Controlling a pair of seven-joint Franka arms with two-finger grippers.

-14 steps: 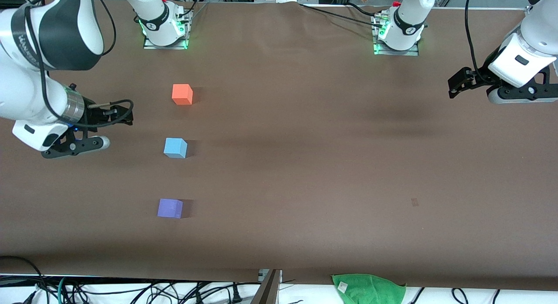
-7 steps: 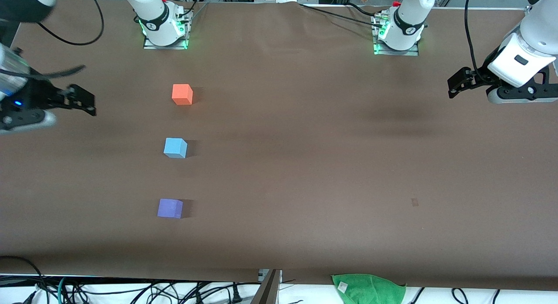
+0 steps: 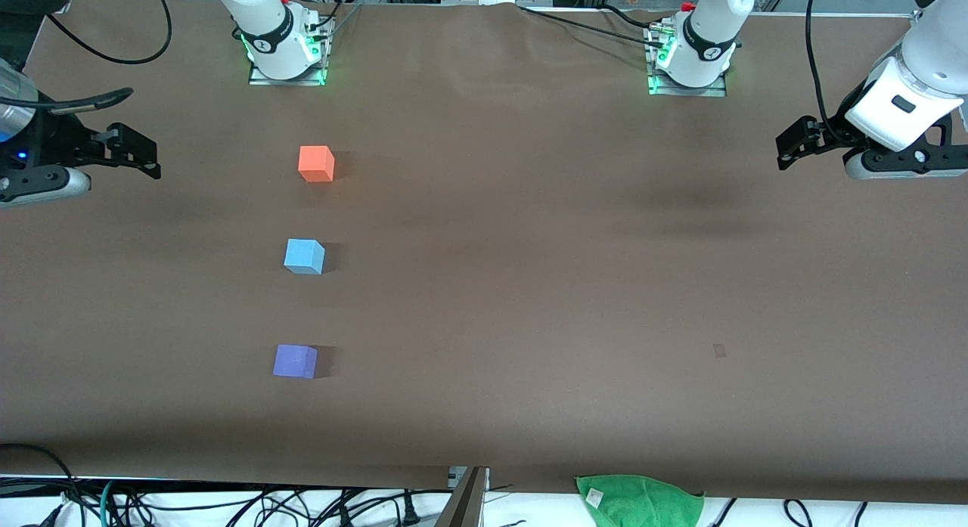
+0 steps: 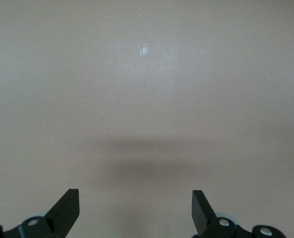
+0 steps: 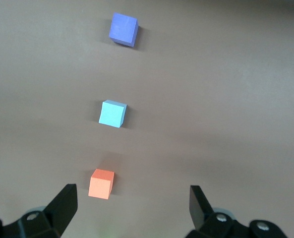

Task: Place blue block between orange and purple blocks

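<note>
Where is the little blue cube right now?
The blue block sits on the table toward the right arm's end, in line between the orange block and the nearer purple block.

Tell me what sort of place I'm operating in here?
Likely a robotics lab bench: two arm bases bolted to a brown-covered table, loose cables along its near edge, and three test cubes, orange block, blue block, purple block.

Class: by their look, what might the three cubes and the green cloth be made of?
Orange block, blue block and purple block: probably foam or painted wood; matte, glare-free faces, crisp edges. Green cloth: likely microfibre or terry; fuzzy, rumpled surface.
</note>
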